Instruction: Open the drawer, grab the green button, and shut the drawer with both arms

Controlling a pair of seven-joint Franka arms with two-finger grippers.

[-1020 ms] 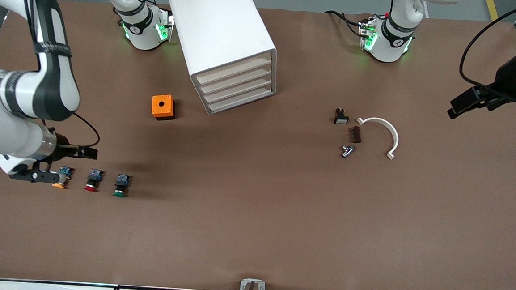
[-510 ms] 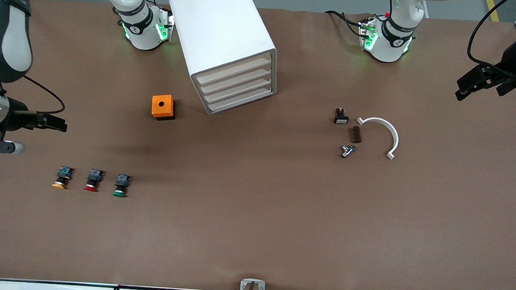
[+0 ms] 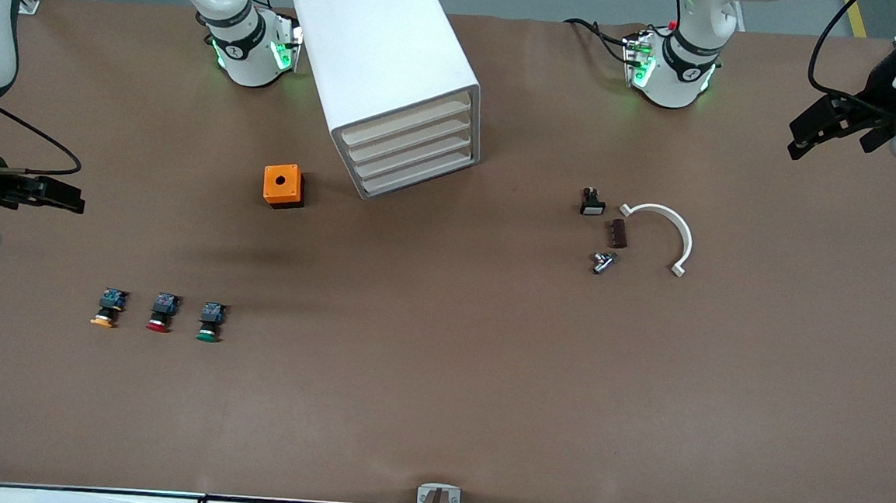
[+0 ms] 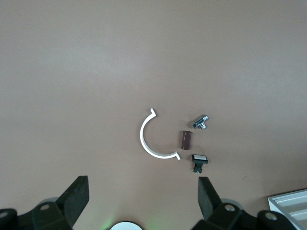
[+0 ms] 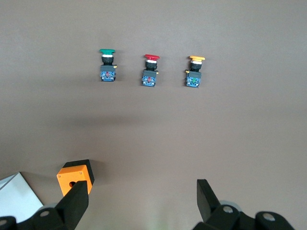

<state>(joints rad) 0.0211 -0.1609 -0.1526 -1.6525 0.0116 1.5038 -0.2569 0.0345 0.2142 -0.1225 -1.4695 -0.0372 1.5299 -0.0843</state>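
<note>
Note the green-capped button (image 3: 209, 323) lies on the desk (image 3: 438, 406) toward the right arm's end, last in a row of three: beside it the red-capped button (image 3: 162, 312), then the yellow-capped button (image 3: 108, 308). All three lie nearer the front camera than the orange box (image 3: 283, 186) and the white drawer cabinet (image 3: 393, 77). All four drawers look shut.

Right claw (image 3: 62, 197) hangs released, holding nothing, over the desk at the right arm's end; in the right wrist view its fingers (image 5: 76, 201) stand wide apart. Left claw (image 3: 821, 130) hangs over the left arm's end, also released and empty. Under its view lie a white curved clip (image 4: 154, 140), a small brown block (image 4: 186, 139), a metal fitting (image 4: 200, 122) and a black switch part (image 4: 198, 160).

Handling judgement: you should expect the button to be light, rigid plastic, not fragile. The round cap is smooth and likely to slip, so take hold across the squarer black body or blue rear block (image 5: 107, 75). It lies on its side, cap pointing away from the cabinet, so come straight down with fingers spanning the body's flat sides.
</note>
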